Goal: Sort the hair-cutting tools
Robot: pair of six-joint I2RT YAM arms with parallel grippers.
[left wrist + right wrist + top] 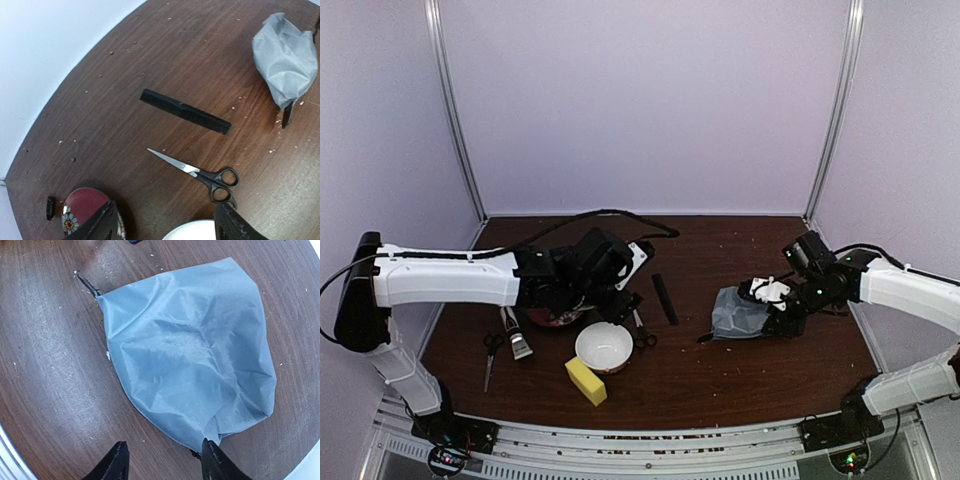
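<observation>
With both sets of jaws parted and empty, my left gripper could shove the scissors into the bowl, and my right gripper could snag the grey pouch.

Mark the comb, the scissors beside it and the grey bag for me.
comb [185, 111], left wrist view, middle of its length.
scissors [192, 170], left wrist view, at the pivot.
grey bag [195, 350], right wrist view, centre of its surface.

Grey pouch, white bowl, yellow sponge
</observation>
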